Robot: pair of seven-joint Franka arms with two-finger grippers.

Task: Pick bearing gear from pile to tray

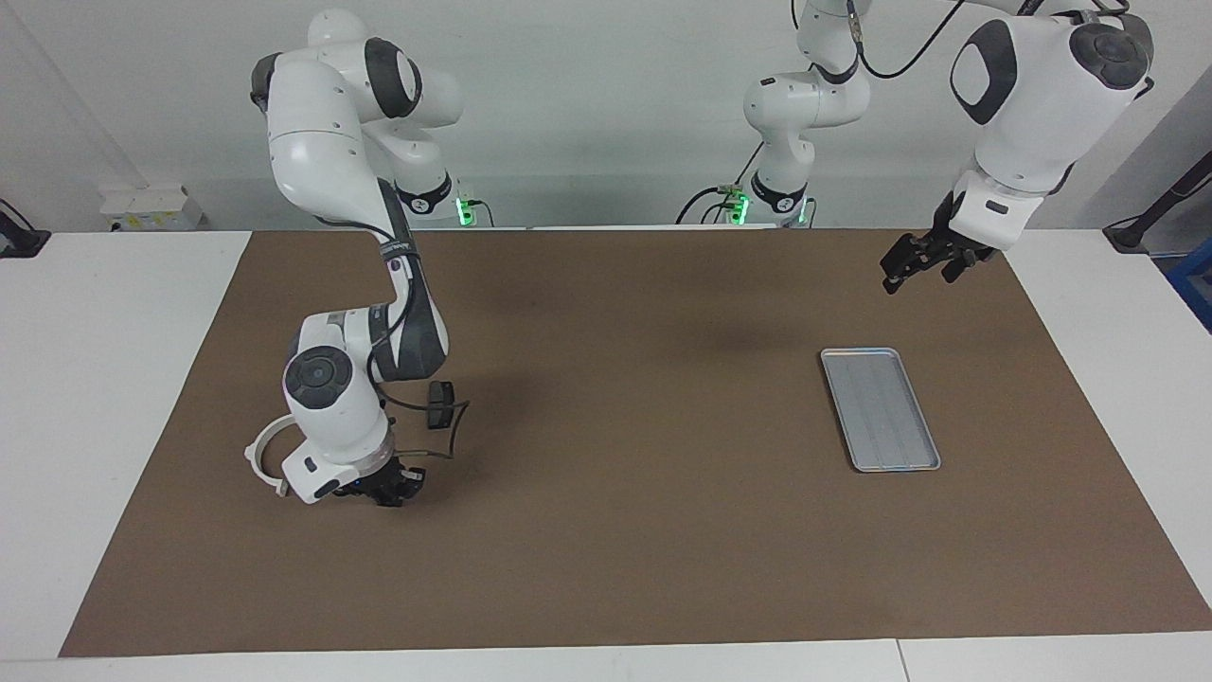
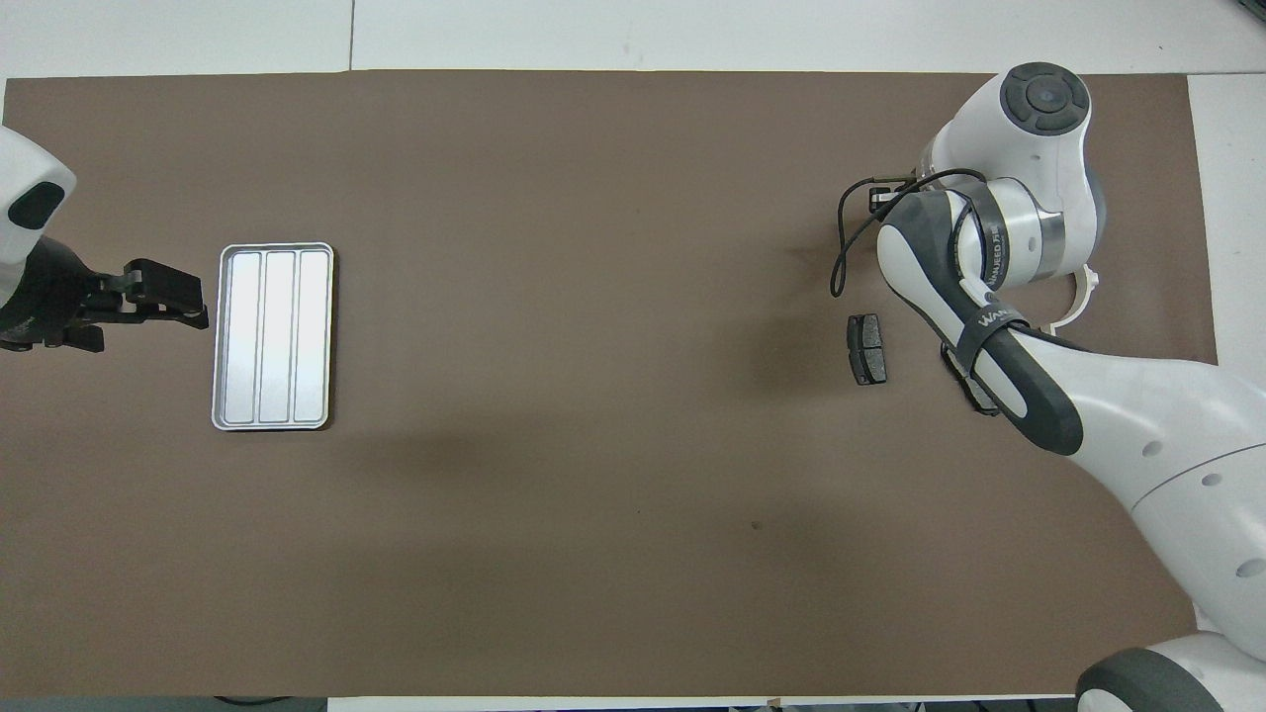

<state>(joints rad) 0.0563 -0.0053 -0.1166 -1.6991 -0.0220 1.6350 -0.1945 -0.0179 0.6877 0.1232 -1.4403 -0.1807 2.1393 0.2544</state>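
Worktop (image 1: 615, 568): brown mat, tray (image 1: 881, 409) at 3 o'clock.
Right gripper (image 1: 388, 493): jaws shut low at pile (image 1: 437, 404), contents hidden.
Left gripper (image 1: 911, 258): jaws wide, waiting.
Risk: empty grasp.

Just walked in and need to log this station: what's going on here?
The right gripper is down low at the pile of small parts at the right arm's end of the brown mat, shut; what it has closed on is hidden by the wrist. A white half-ring bracket and a dark slab lie beside it. The tray holds nothing. The left gripper waits open in the air near the tray.
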